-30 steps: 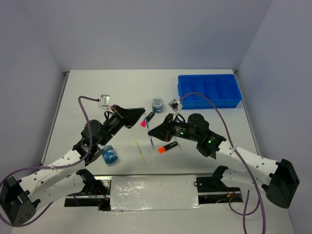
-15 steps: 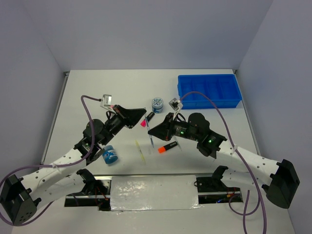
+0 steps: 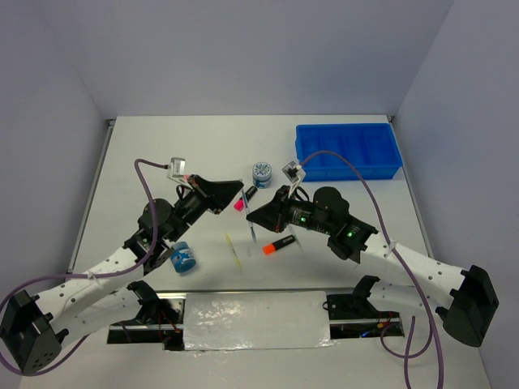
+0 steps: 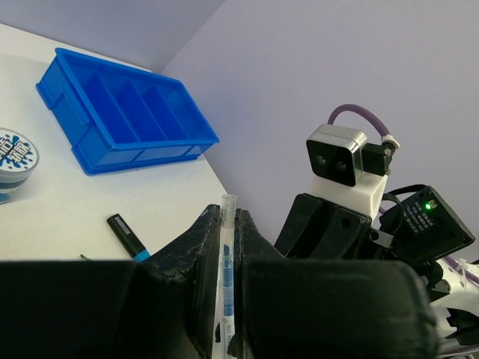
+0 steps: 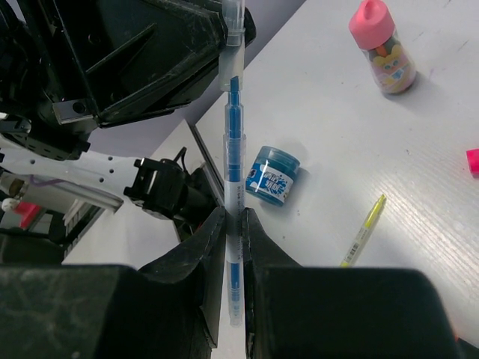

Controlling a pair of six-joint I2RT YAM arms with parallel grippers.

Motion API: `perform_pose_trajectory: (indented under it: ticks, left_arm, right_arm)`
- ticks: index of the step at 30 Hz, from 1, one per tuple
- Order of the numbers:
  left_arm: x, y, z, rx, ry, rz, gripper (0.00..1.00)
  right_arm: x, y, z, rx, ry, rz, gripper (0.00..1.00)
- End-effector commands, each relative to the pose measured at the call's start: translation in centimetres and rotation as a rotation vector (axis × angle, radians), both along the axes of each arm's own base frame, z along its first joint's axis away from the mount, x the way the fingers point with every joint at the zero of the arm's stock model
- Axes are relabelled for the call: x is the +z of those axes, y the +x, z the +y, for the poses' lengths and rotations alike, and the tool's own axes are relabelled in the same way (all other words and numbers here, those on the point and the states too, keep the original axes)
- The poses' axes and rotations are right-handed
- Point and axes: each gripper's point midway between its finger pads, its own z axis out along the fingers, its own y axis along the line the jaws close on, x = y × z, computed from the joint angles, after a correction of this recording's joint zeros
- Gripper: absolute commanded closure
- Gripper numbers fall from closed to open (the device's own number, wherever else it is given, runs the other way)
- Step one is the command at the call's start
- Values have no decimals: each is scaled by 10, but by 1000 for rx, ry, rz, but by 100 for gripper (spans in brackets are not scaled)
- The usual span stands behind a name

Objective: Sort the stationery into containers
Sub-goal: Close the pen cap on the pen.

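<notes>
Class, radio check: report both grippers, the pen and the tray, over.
Left gripper shut on clear blue-ink pen. Right gripper shut on same pen. Blue tray shows nothing inside. Round blue jar sits toward tray.

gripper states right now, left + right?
Left gripper: jaws closed on the clear blue-cored pen.
Right gripper: jaws closed on the same pen; both grip it at once.

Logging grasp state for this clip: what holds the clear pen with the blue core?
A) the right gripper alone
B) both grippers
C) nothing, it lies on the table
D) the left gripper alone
B: the clear pen sits pinched in the right gripper and, in the left wrist view, in the left gripper.
</notes>
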Motion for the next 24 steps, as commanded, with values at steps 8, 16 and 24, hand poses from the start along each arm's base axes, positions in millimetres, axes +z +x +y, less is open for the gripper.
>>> perform_pose_trajectory:
  ticks: [8,16,24]
  left_arm:
    - [11,-6,-2,-31,-49,-50,94]
    - [6,-5,-1,-21,-40,-44,94]
    - [13,-11,-4,-57,-82,-43,88]
  right_arm:
    - [53,8,3,-43,112,-67,100]
    - [68,4,7,-8,158,-80,100]
    - [71,14,-1,-80,208,-155,100]
